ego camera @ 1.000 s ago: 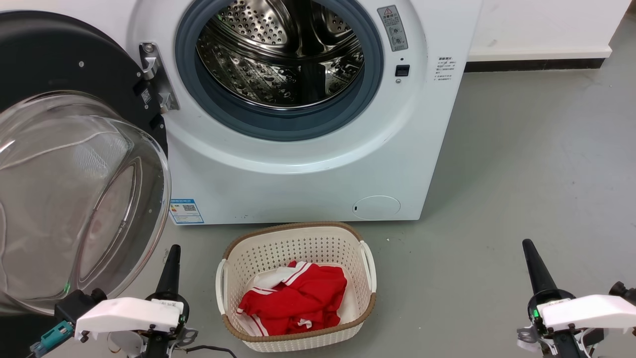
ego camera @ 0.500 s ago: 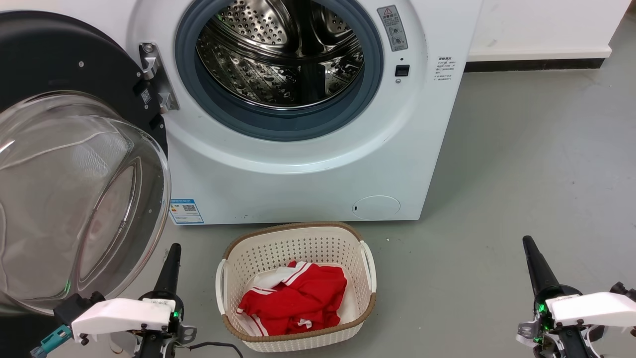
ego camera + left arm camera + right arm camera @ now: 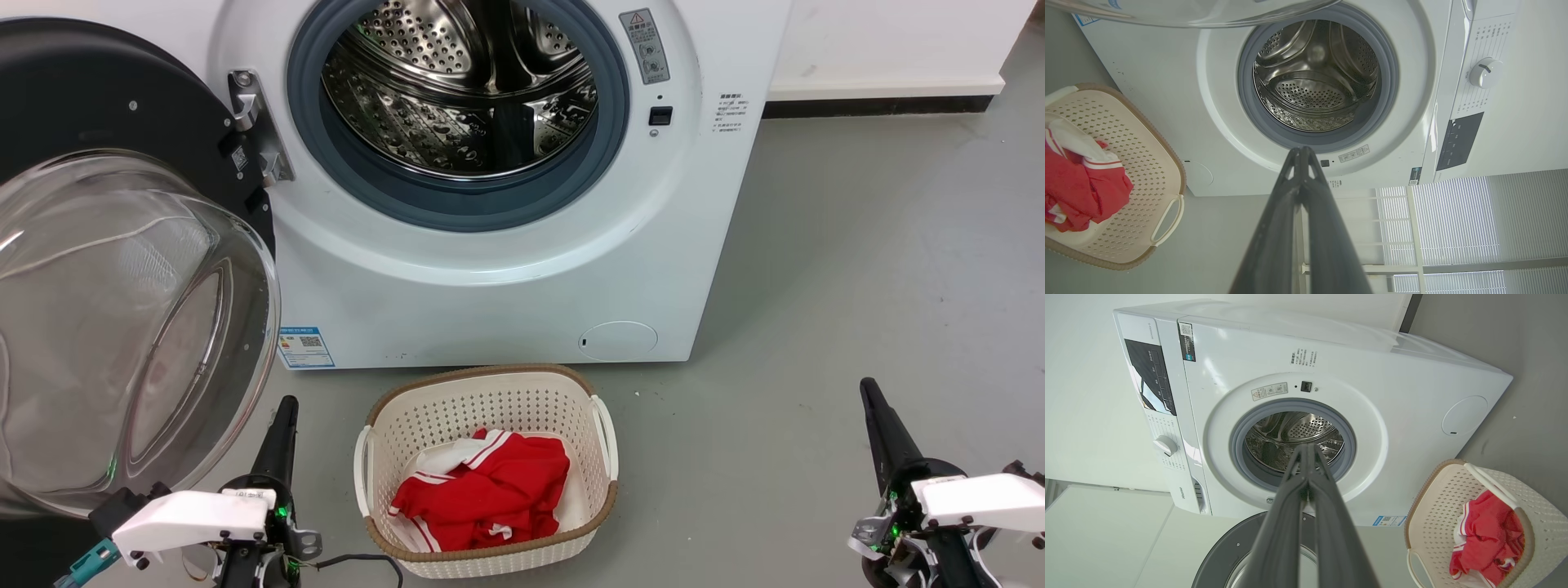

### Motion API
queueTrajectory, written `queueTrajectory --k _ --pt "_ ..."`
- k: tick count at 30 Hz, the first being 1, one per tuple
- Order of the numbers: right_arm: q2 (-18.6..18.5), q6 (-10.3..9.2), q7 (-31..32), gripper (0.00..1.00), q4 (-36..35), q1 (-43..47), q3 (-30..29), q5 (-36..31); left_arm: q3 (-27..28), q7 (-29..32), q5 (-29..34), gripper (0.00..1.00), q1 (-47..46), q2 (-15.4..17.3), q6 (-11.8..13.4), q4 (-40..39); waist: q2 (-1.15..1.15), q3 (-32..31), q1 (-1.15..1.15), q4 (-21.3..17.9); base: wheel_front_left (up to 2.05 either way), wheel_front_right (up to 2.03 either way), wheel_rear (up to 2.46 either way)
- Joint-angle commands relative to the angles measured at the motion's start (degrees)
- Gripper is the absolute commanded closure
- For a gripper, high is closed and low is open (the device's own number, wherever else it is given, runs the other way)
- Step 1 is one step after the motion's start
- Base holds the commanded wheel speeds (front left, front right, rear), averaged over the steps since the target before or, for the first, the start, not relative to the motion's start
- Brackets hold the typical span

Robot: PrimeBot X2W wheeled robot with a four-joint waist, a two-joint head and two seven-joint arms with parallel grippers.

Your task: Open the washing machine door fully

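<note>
A smooth grey floor (image 3: 882,269) meets a white wall (image 3: 890,41) along a dark skirting strip (image 3: 873,106); from the left wrist, pale slatted blinds (image 3: 1453,220) cover white-framed windows, with soft, even light showing through

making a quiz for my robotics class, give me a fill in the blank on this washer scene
1. The washing machine door stands ____, baring the steel drum.
2. The basket before the washing machine holds a ____ and white garment.
3. The left gripper and right gripper are both ____, holding nothing.
Missing: open; red; shut.
</note>
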Motion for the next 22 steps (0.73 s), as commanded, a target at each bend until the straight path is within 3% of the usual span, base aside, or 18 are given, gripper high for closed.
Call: queueTrajectory --k 1,22 --pt "-0.1 -0.01 0.4 1.0 0.1 -0.9 -0.2 1.1 0.2 0.3 -1.0 1.0 -1.1 0.0 -0.3 -0.1 0.0 0.0 0.0 0.0 0.0 0.0 0.0" --pt "-0.1 -0.02 2.3 1.0 0.8 -1.9 -0.8 10.1 1.5 2.5 -9.1 1.0 -1.2 -0.7 -1.1 0.2 0.0 0.0 0.0 0.0 0.0 0.0 0.0"
